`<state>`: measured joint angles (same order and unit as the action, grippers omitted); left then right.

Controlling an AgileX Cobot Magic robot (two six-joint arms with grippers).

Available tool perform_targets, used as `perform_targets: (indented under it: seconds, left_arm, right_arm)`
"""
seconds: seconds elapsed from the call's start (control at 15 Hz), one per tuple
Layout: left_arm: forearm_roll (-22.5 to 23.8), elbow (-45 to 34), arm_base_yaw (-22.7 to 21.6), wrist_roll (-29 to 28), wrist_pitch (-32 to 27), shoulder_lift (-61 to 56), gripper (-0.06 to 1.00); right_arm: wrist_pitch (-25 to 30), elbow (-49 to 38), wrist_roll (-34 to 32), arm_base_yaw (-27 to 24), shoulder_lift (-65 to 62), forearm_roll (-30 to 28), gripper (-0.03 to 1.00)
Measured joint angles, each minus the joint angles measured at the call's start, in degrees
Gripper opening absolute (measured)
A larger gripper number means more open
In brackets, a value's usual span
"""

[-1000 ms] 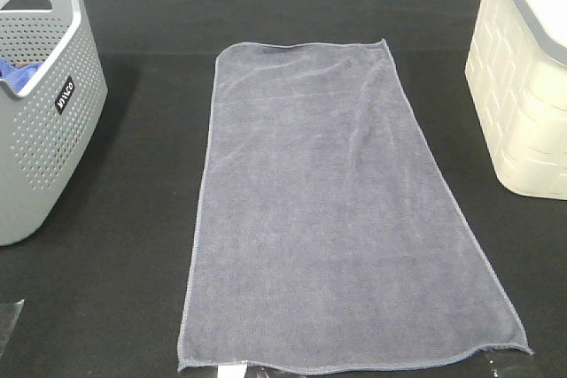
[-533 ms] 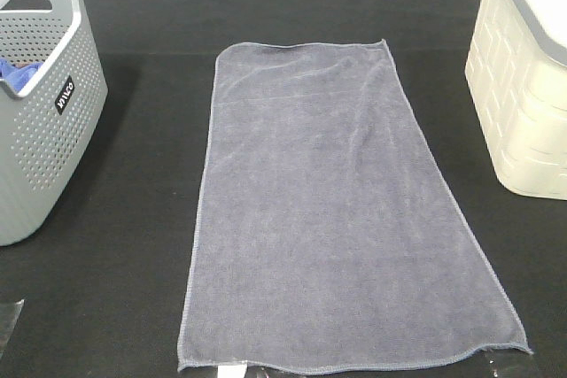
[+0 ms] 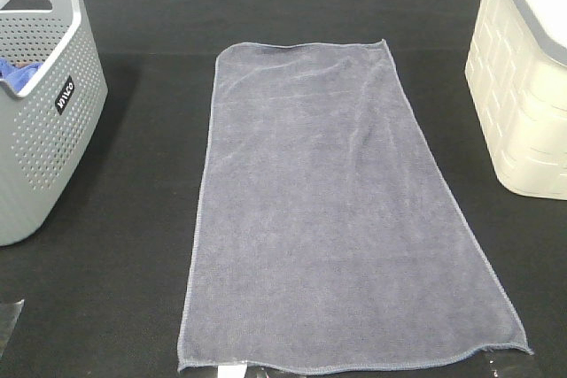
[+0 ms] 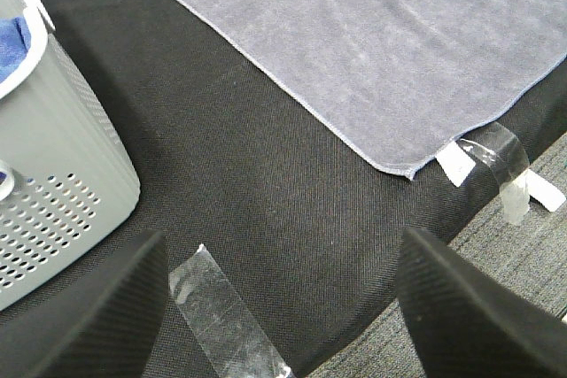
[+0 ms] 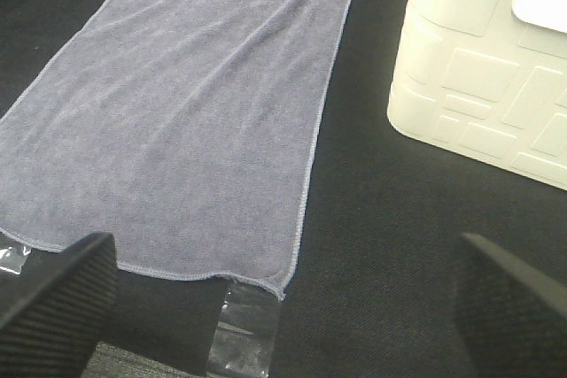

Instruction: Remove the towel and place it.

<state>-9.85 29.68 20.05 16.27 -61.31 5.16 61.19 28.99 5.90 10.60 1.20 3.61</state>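
Observation:
The towel (image 3: 337, 210) is a large greyish-lavender cloth lying flat and spread out lengthwise on the black table, its near hem at the front edge. The left wrist view shows the towel (image 4: 372, 42) and its near left corner, the right wrist view the towel (image 5: 186, 112) and its near right corner. My left gripper (image 4: 279, 325) hangs open above the table's front left edge, clear of the cloth, its two dark fingers (image 4: 97, 316) wide apart. Wider still stands my right gripper (image 5: 283, 307), open above the front right, holding nothing. Neither gripper shows in the exterior view.
A grey perforated basket (image 3: 49, 139) with a blue cloth (image 3: 18, 73) inside stands at the left. A cream lidded bin (image 3: 527, 86) stands at the right. Clear tape strips (image 4: 221, 316) lie along the table's front edge, one (image 5: 244, 329) by the towel's corner.

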Motion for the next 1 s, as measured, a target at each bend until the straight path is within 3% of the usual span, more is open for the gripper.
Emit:
perform_targets:
  seconds: [0.8,0.87,1.0]
  left_arm:
    - [0.00,0.00,0.00,0.00,0.00,0.00,0.69]
    - [-0.06,0.00,-0.97,0.00,0.00,0.00,0.69]
    - [-0.06,0.00,-7.45,0.00,0.00,0.00,0.69]
  right_arm:
    - [-0.06,-0.17,0.00,0.00,0.00,-0.40,0.94]
    - [-0.06,-0.17,0.00,0.00,0.00,-0.40,0.94]
    - [-0.06,-0.17,0.00,0.00,0.00,-0.40,0.94]
